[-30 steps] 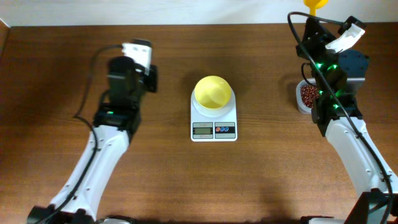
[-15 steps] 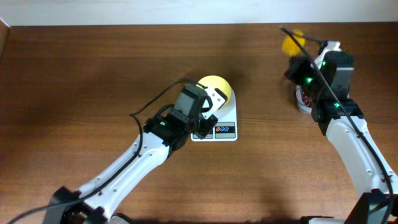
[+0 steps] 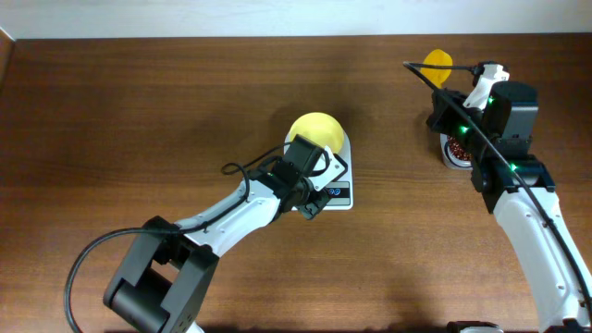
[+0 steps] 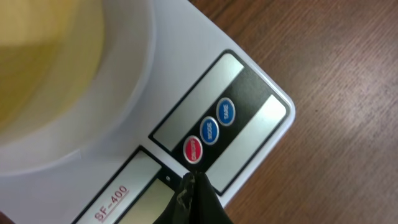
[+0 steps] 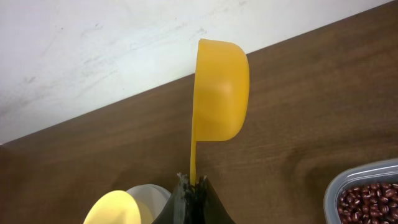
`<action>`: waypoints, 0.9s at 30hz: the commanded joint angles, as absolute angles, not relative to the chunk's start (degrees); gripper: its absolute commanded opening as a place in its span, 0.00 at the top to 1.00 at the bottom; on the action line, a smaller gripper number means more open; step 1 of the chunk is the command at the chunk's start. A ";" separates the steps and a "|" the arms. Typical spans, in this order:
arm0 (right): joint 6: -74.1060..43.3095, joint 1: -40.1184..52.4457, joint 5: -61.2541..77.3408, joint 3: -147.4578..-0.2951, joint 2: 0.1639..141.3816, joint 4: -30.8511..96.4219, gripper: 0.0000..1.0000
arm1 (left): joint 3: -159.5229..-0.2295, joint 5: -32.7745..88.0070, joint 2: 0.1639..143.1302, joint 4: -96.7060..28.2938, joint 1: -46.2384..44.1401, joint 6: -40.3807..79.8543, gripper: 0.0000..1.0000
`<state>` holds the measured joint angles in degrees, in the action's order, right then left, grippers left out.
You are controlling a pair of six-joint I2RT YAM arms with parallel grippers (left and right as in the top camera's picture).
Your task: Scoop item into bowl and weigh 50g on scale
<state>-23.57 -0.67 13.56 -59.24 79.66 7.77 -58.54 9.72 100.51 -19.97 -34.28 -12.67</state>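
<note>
Dark wood grain runs across the table, with a pale wall along its far edge. At the centre sits the scale with the empty bowl on its platform. The left gripper is fully closed on nothing, its joined tips pointing at the near edge of the red button; whether they touch it I cannot tell. This looks like the switch-on or zeroing press, due before any beans are moved. To do it well, the tips should come straight down on the red button alone, clear of the two blue buttons beside it. The push should be light and short so the scale neither slides nor rocks. The arm must not lean on the platform or nudge the bowl, and it should then lift right away so the reading settles with only the bowl aboard. At the right end of the table, the right gripper is clamped on the handle of the yellow scoop, held aloft on edge with no beans visible in it. The beans lie in the clear tub just below it, well apart from the scale.
</note>
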 commanded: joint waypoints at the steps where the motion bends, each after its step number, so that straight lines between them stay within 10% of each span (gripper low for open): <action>1: -22.90 -0.82 13.28 -59.96 79.05 7.55 0.96 | -58.57 10.74 102.28 -18.31 -34.52 -13.63 1.00; 27: -22.87 -0.82 13.30 -59.96 79.05 7.60 0.96 | -58.54 11.84 105.91 -13.43 -34.52 -13.63 1.00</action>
